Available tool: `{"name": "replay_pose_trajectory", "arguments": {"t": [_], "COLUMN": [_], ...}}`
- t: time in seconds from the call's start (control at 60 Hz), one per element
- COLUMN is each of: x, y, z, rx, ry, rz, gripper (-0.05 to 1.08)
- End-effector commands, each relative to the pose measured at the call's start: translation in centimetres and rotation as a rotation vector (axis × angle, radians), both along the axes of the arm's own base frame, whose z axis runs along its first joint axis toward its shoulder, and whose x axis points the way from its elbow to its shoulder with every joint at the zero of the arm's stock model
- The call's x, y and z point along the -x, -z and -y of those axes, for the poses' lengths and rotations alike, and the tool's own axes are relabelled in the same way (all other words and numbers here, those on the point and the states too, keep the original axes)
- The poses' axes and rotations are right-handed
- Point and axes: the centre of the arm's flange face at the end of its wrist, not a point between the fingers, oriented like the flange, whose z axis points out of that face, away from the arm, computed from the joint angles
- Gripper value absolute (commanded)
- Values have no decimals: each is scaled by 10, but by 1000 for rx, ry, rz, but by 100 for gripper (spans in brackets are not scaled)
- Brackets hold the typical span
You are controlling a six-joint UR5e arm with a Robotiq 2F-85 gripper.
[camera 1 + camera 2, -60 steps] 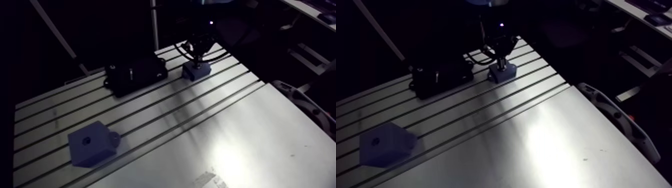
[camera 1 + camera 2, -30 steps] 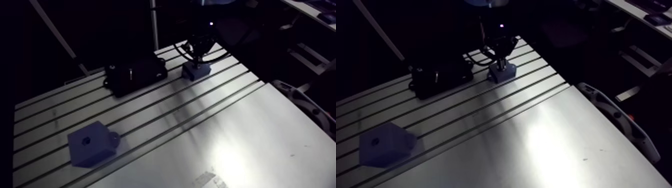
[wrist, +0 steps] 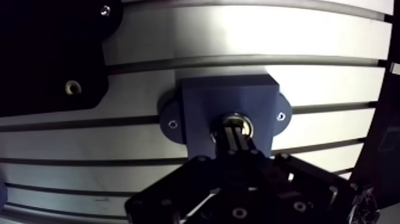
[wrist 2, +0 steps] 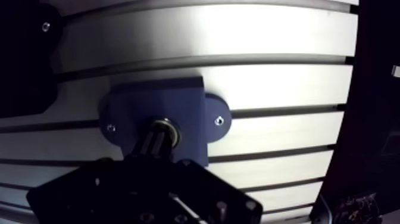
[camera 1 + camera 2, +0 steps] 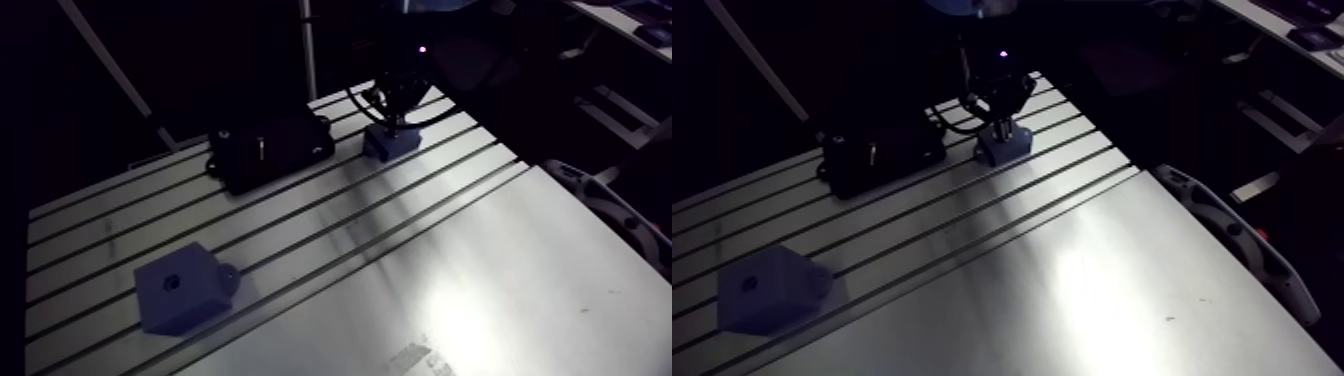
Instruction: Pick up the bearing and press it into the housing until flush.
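A small blue housing (image 3: 199, 110) with two screw ears is bolted on the slotted table; in the arm view this housing (image 5: 393, 145) stands at the table's far side. A shiny metal bearing (image 3: 244, 123) sits in its round bore. My gripper (image 3: 233, 132) stands straight over the bore, its two fingers shut together with nothing between them. Their tips rest on the bearing's middle and hide part of it. Seen from the arm view, the gripper (image 5: 392, 118) comes down onto the housing's top.
A black box (image 5: 270, 150) lies on the table just left of the housing. A larger blue block (image 5: 182, 290) with a hole in its top stands near the table's front left. A smooth metal plate (image 5: 500, 290) covers the table's right part.
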Motion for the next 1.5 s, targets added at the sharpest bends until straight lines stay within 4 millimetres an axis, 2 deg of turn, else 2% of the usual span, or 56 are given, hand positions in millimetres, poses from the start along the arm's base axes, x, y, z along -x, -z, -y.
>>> {"name": "replay_pose_trajectory", "arguments": {"t": [0.017,1.5], "x": [-2,-4], "y": [1,6], "z": [0,0], "rx": [2,-3], "ry": [2,1], "rz": [3,-5], "gripper": [108,108]}}
